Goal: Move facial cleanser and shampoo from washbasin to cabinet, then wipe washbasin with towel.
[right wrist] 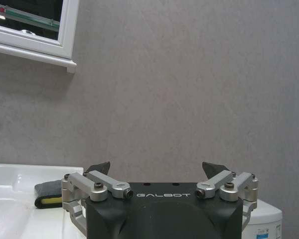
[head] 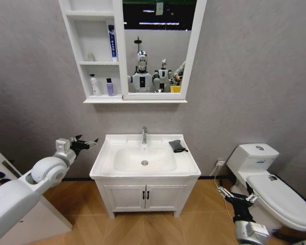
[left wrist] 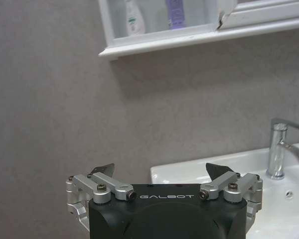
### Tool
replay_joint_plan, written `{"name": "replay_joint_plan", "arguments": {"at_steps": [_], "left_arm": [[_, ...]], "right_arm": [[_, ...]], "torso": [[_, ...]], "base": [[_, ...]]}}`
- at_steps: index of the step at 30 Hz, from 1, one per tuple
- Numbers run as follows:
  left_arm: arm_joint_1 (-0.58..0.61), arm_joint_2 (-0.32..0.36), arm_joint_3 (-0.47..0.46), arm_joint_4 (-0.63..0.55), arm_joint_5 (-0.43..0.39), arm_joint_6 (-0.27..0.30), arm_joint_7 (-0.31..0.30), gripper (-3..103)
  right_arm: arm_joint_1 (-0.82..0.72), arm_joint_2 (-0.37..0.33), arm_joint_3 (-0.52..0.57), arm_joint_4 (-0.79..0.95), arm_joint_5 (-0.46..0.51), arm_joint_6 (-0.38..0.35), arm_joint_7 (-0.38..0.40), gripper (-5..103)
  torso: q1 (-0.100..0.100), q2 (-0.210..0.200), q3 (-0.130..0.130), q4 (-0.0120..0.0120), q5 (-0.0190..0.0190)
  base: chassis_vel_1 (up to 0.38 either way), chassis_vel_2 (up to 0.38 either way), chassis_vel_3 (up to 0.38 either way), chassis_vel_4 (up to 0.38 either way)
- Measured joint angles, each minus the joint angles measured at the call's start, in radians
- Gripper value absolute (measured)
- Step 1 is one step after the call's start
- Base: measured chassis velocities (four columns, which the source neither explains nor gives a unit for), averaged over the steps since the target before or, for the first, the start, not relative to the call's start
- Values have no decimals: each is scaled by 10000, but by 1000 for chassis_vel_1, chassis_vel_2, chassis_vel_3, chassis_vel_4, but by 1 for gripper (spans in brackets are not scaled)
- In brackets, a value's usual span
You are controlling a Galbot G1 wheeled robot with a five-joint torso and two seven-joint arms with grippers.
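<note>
The washbasin [head: 188,164] stands in the middle with its chrome faucet [head: 144,134]. The dark towel [head: 177,146] lies folded on its back right corner and appears again as the towel [right wrist: 47,193] in the right wrist view. In the lowest niche of the cabinet [head: 71,30] stand a white bottle [head: 94,84] and a purple bottle [head: 110,87], apparently the facial cleanser and shampoo. My left gripper [head: 87,143] hovers open and empty just left of the basin, at rim height. Low on the right, my right gripper [head: 235,197] is open beside the toilet.
A blue tube [head: 111,43] stands in the middle niche. The mirror panel [head: 158,46] reflects robots in the room. A white toilet [head: 268,178] sits to the right, and a two-door vanity [head: 145,196] is under the basin. A white unit [head: 20,224] is at my left.
</note>
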Motion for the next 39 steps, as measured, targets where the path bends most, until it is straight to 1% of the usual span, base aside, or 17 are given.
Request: {"name": "replay_joint_plan", "arguments": {"at_steps": [1,2,3,4,5,6,7,8,9,10,11,13,14,17,21,26,39], "left_arm": [[676,-276,-492,-11,404,-168,274,100],[676,-276,-492,-11,404,-168,274,100],[1291,-562,-1031,-26,779,-347,505,100],[2002,-996,-1640,-103,1135,-541,825,100],[2002,-996,-1640,-103,1135,-541,825,100],[2465,-1360,-1956,-194,1323,-653,999,100],[3065,-1998,-2306,-307,1687,-781,1219,100],[3381,-2455,-2477,-386,1939,-852,1340,100],[3381,-2455,-2477,-386,1939,-852,1340,100],[3704,-3070,-2588,-518,2194,-935,1492,100],[3704,-3070,-2588,-518,2194,-935,1492,100],[4151,-4170,-2641,-892,2435,-1055,1628,100],[4151,-4170,-2641,-892,2435,-1055,1628,100],[4461,-5001,-2722,-1210,3023,-1350,1971,100],[4556,-5155,-2768,-1358,3420,-1626,2271,100],[4418,-5062,-2823,-1569,3494,-1603,2303,100],[4312,-4991,-2792,-1570,3466,-1532,2261,100]], "right_arm": [[122,-65,194,-58,175,-48,-22,100],[122,-65,194,-58,175,-48,-22,100],[209,-140,386,-102,395,-97,-37,100],[295,-235,599,-138,659,-149,-53,100],[295,-235,599,-138,659,-149,-53,100],[295,-273,704,-159,773,-159,-77,100],[220,-291,746,-162,810,-149,-162,100],[135,-262,712,-148,795,-119,-217,100],[135,-262,712,-148,795,-119,-217,100],[39,-187,603,-123,734,-82,-283,100],[39,-187,603,-123,734,-82,-283,100],[-95,-21,277,-74,552,17,-430,100],[-95,-21,277,-74,552,17,-430,100],[-157,-40,-46,18,410,149,-694,100],[-110,-174,-104,52,418,160,-748,100],[-130,-210,-100,52,444,169,-765,100],[-49,-388,-104,12,647,197,-790,100]], "torso": [[-1,-1,0,4,1],[-1,-1,0,4,1],[0,-1,0,5,-5],[-1,0,-1,4,-1],[-1,0,-1,4,-1],[-1,0,-1,3,2],[0,-1,0,3,-4],[0,0,0,0,-3],[0,0,0,0,-3],[-1,0,0,1,0],[-1,0,0,1,0],[-1,0,-1,1,-2],[-1,0,-1,1,-2],[-1,0,0,0,-1],[-1,-1,0,1,-1],[-1,-1,1,-4,0],[0,-1,1,0,-2]], "base": [[0,0,0,0],[0,0,0,0],[0,0,0,0],[0,0,0,0],[0,0,0,0],[0,0,0,0],[0,0,0,0],[0,0,0,0],[0,0,0,0],[0,0,0,0],[0,0,0,0],[0,0,0,0],[0,0,0,0],[0,0,0,0],[0,0,0,0],[0,0,0,0],[0,0,0,0]]}}
